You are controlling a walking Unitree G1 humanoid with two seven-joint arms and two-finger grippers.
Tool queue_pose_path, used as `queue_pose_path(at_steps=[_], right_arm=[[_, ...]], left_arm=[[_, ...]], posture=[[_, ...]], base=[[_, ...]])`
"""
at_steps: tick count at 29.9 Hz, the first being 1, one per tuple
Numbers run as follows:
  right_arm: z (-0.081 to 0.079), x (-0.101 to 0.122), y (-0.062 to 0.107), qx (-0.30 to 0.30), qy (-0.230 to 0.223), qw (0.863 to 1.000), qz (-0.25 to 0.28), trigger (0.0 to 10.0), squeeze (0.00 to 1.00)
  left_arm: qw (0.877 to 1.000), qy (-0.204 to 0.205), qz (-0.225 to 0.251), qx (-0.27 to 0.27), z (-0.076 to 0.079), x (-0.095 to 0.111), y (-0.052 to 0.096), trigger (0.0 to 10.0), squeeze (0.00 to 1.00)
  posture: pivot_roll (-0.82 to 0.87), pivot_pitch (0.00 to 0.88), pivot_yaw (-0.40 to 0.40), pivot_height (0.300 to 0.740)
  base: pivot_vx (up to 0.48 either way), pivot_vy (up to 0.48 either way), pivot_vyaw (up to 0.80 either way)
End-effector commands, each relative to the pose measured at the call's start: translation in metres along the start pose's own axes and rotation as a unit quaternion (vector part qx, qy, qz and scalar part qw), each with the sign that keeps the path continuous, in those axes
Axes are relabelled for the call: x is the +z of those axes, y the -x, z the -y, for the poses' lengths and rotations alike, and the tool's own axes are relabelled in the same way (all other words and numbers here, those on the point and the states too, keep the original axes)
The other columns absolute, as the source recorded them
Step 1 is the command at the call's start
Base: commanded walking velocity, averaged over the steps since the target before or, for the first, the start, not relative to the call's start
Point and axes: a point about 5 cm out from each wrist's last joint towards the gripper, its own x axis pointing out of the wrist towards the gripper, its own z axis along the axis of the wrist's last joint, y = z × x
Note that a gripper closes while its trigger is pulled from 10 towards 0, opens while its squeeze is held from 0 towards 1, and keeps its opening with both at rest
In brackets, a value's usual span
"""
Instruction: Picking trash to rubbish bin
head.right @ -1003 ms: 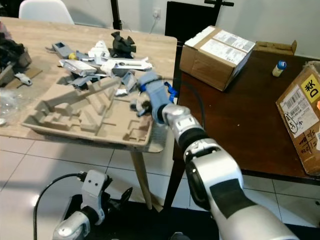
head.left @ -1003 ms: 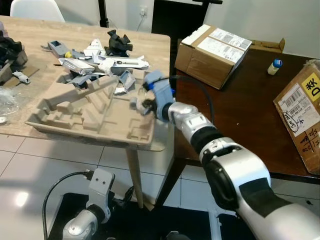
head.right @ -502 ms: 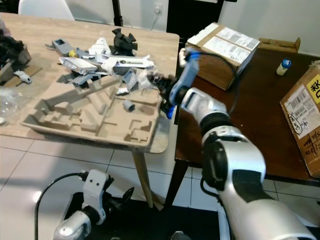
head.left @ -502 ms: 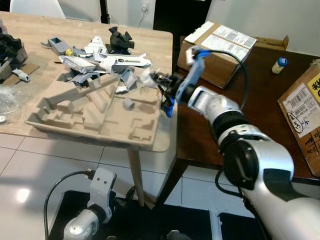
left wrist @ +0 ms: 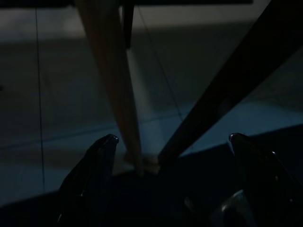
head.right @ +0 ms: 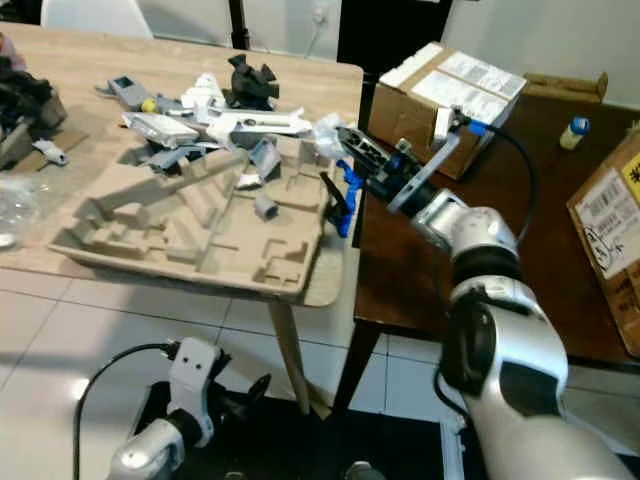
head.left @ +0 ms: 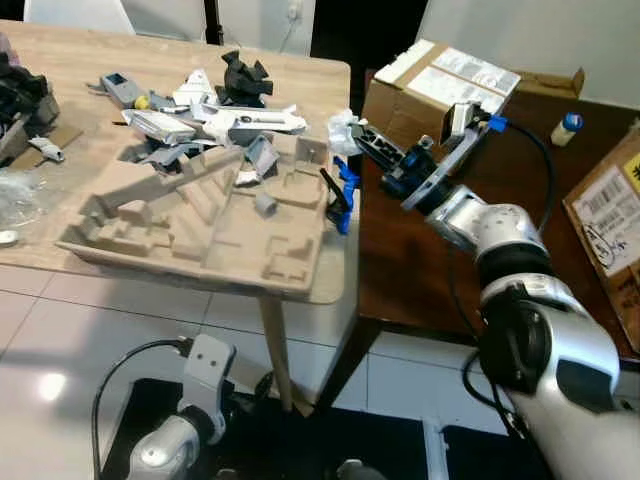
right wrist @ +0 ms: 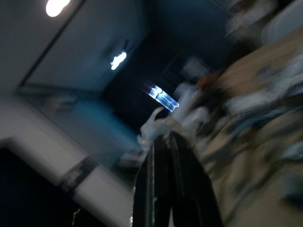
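A heap of trash [head.left: 205,122], grey and white scraps of packaging, lies on the light wooden table [head.left: 60,75] behind a moulded pulp tray [head.left: 195,225]. My right gripper [head.left: 360,135] hovers over the table's right edge, tilted up, shut on a crumpled white scrap [head.left: 343,127]. In the right wrist view the two black fingers [right wrist: 165,156] are pressed together with the white scrap [right wrist: 156,124] at their tips; that picture is blurred. My left arm [head.left: 200,375] hangs low by the table leg, and its fingers [left wrist: 97,161] stand wide apart in the dark left wrist view.
A blue and black clip [head.left: 343,192] sticks up at the tray's right rim. A black object [head.left: 240,75] sits behind the heap. The dark brown table [head.left: 420,250] on the right carries cardboard boxes [head.left: 450,85] [head.left: 605,215] and a small blue-capped bottle [head.left: 566,128].
My right arm has lifted off the tray and swung right, the wrist turning over, with the white scrap carried up in its fingers. The left arm has stayed down.
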Motion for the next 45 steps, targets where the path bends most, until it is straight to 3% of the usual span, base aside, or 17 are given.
queue_pose_path(at_steps=[1, 4, 6, 8, 10, 11, 16, 25, 28, 35, 36, 39, 41, 42, 43, 44, 45], right_arm=[[-0.011, -0.001, -0.001, 0.031, -0.001, 0.999, -0.025, 0.0, 0.0], [-0.048, -0.02, 0.028, 0.09, -0.033, 0.989, -0.114, 0.0, 0.0], [-0.055, -0.023, 0.034, 0.098, -0.041, 0.986, -0.128, 0.0, 0.0], [-0.066, -0.042, 0.048, 0.099, -0.043, 0.975, -0.192, 0.0, 0.0], [-0.065, -0.05, 0.053, 0.09, -0.039, 0.972, -0.216, 0.0, 0.0], [-0.057, -0.07, 0.071, 0.045, -0.017, 0.96, -0.275, 0.0, 0.0], [-0.049, -0.091, 0.09, -0.002, 0.006, 0.942, -0.337, 0.0, 0.0], [-0.029, -0.109, 0.103, -0.114, 0.064, 0.913, -0.386, 0.0, 0.0], [-0.014, -0.12, 0.114, -0.166, 0.104, 0.884, -0.424, 0.0, 0.0], [0.019, -0.151, 0.145, -0.261, 0.181, 0.794, -0.517, 0.0, 0.0], [0.019, -0.151, 0.145, -0.261, 0.181, 0.794, -0.517, 0.0, 0.0], [0.028, -0.169, 0.16, -0.281, 0.21, 0.751, -0.559, 0.0, 0.0], [0.029, -0.172, 0.162, -0.283, 0.215, 0.744, -0.565, 0.0, 0.0], [0.034, -0.181, 0.173, -0.296, 0.232, 0.715, -0.588, 0.0, 0.0], [0.034, -0.181, 0.173, -0.296, 0.232, 0.715, -0.588, 0.0, 0.0], [0.04, -0.19, 0.186, -0.312, 0.258, 0.68, -0.612, 0.0, 0.0], [0.04, -0.19, 0.186, -0.312, 0.258, 0.68, -0.612, 0.0, 0.0]], left_arm=[[1.0, 0.0, -0.028, -0.005, 0.0, -0.012, 0.006, 10.0, 0.0], [0.999, 0.003, -0.039, -0.005, -0.004, -0.019, 0.008, 10.0, 0.0], [0.999, 0.004, -0.042, -0.005, -0.004, -0.02, 0.009, 10.0, 0.0], [0.999, 0.004, -0.049, -0.01, -0.003, -0.023, 0.008, 10.0, 0.0], [0.999, 0.004, -0.05, -0.011, -0.003, -0.023, 0.008, 10.0, 0.0], [0.999, 0.004, -0.052, -0.016, -0.001, -0.024, 0.006, 10.0, 0.0], [0.998, 0.002, -0.055, -0.021, 0.001, -0.026, 0.005, 10.0, 0.0], [0.998, -0.002, -0.059, -0.019, 0.0, -0.027, 0.003, 10.0, 0.0], [0.998, -0.003, -0.066, -0.011, -0.003, -0.03, 0.003, 10.0, 0.0], [0.995, -0.011, -0.102, 0.018, -0.01, -0.042, 0.007, 10.0, 0.0], [0.995, -0.011, -0.102, 0.018, -0.01, -0.042, 0.007, 10.0, 0.0], [0.992, -0.022, -0.123, 0.03, -0.013, -0.047, 0.008, 10.0, 0.0], [0.991, -0.021, -0.127, 0.032, -0.014, -0.048, 0.008, 10.0, 0.0], [0.989, -0.022, -0.139, 0.039, -0.015, -0.052, 0.008, 10.0, 0.0], [0.989, -0.022, -0.139, 0.039, -0.015, -0.052, 0.008, 10.0, 0.0], [0.986, -0.035, -0.151, 0.056, -0.018, -0.055, 0.009, 10.0, 0.0], [0.986, -0.035, -0.151, 0.056, -0.018, -0.055, 0.009, 10.0, 0.0]], posture=[[0.05, 0.17, -0.051, 0.74], [0.03, 0.164, -0.045, 0.74], [0.03, 0.163, -0.042, 0.74], [0.02, 0.16, -0.037, 0.74], [0.02, 0.16, -0.037, 0.74], [0.01, 0.156, -0.031, 0.74], [0.0, 0.157, -0.029, 0.74], [0.0, 0.16, -0.031, 0.74], [0.0, 0.16, -0.031, 0.74], [0.01, 0.164, -0.037, 0.74], [0.01, 0.164, -0.037, 0.74], [0.01, 0.166, -0.038, 0.74], [0.01, 0.166, -0.038, 0.74], [0.01, 0.165, -0.04, 0.74], [0.01, 0.165, -0.04, 0.74], [0.01, 0.166, -0.041, 0.74], [0.01, 0.166, -0.041, 0.74]], base=[[0.0, 0.0, 0.0], [0.0, 0.0, 0.0], [0.0, 0.0, 0.0], [0.0, 0.0, 0.0], [0.0, 0.0, 0.0], [0.0, 0.0, 0.0], [0.0, 0.0, 0.0], [0.0, 0.0, 0.0], [0.0, 0.0, 0.0], [0.0, 0.0, 0.0], [0.0, 0.0, 0.0], [0.0, 0.0, 0.0], [0.0, 0.0, 0.0], [0.0, 0.0, 0.0], [0.0, 0.0, 0.0], [0.0, 0.0, 0.0], [0.0, 0.0, 0.0]])
